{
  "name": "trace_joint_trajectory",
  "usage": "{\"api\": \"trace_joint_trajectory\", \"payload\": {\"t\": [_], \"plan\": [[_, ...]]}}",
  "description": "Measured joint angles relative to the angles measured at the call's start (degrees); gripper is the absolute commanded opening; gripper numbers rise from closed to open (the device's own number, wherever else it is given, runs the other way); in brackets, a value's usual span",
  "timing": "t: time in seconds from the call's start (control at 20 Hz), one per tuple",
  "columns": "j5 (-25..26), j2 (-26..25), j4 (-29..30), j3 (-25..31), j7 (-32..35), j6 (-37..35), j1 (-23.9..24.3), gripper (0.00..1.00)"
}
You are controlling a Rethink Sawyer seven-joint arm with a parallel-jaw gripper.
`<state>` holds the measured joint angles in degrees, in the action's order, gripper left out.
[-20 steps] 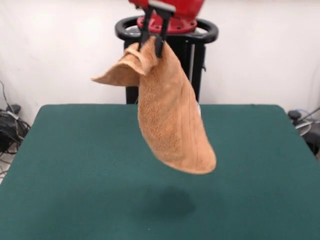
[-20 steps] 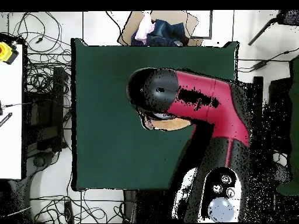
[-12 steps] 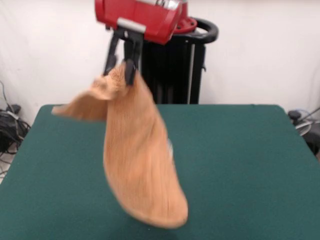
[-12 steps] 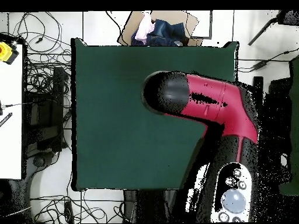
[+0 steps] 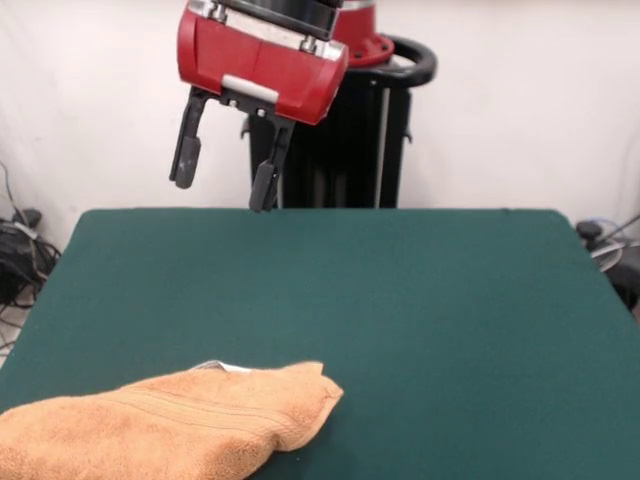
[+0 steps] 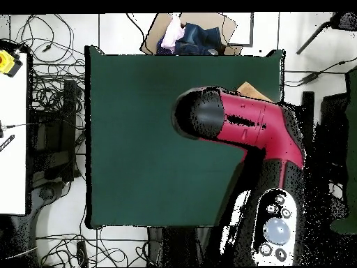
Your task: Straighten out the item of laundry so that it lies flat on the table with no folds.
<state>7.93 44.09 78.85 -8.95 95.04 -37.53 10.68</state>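
Hovering released and empty, the black two-fingered gripper (image 5: 224, 168) hangs high; the orange-tan terry towel (image 5: 165, 425) lies bunched (folds showing) at the dark green felt worktop's (image 5: 430, 320) near-left edge. Regrasp a corner, drag outward.

The table (image 5: 450, 300) had a dark green top. On it lay one orange-tan towel (image 5: 165, 430) (bunched and folded, not flat), at the front view's lower left corner, running past the picture's edge.

White wall (image 5: 520, 100), cables (image 6: 52, 91) on floor
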Motion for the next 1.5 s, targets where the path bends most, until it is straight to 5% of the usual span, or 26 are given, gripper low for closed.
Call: {"api": "trace_joint_trajectory", "payload": {"t": [0.55,1.5], "plan": [[1.0,-1.8,0.0,0.0,0.0,0.0,-0.5,1.0],[0.9,-16.0,-2.4,0.0,0.0,0.0,-2.4,1.0]]}}
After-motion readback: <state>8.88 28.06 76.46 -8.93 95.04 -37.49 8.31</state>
